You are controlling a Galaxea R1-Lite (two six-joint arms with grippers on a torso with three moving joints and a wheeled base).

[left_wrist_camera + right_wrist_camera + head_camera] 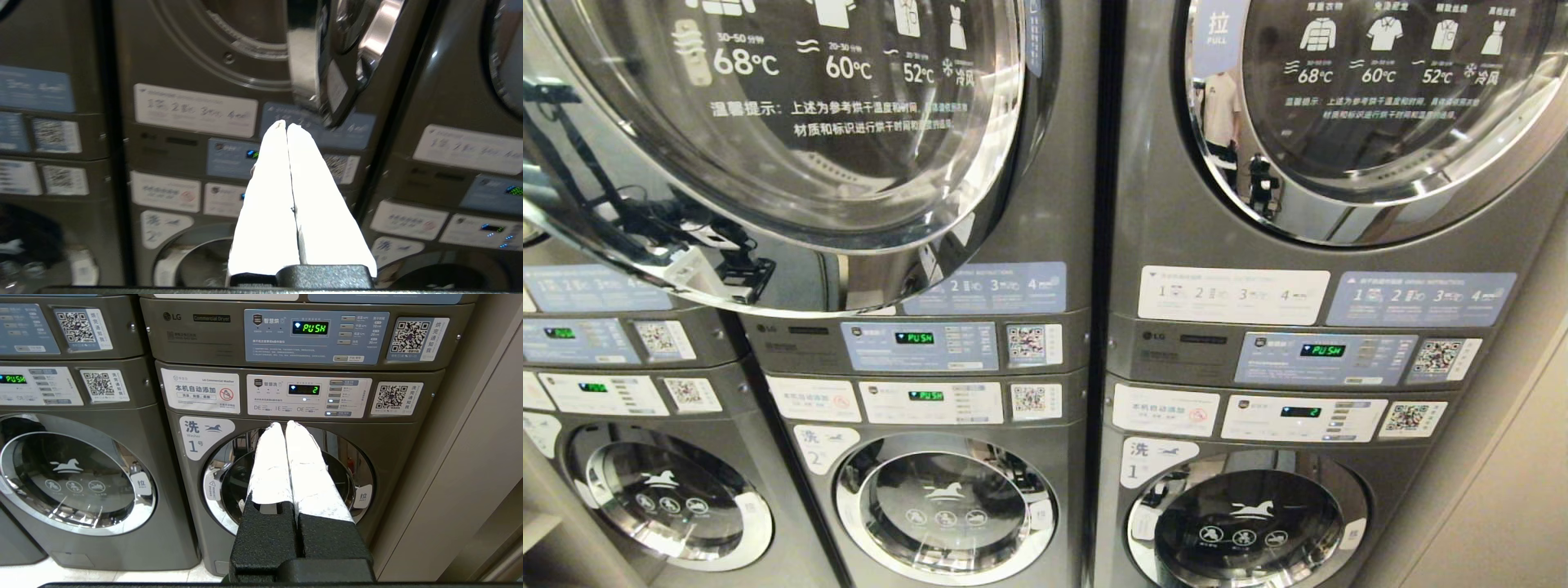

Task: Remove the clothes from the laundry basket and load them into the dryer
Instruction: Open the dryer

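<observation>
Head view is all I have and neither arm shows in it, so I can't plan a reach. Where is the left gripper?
Observer: The left gripper is shut and empty, facing the middle stack's control panels.
Operator: And the right one?
Observer: The right gripper is shut too, holding nothing, pointed at washer 1.
Operator: Is anything open near the left one?
Observer: Yes: above those panels the dryer drum opening is uncovered, its door swung aside.
</observation>
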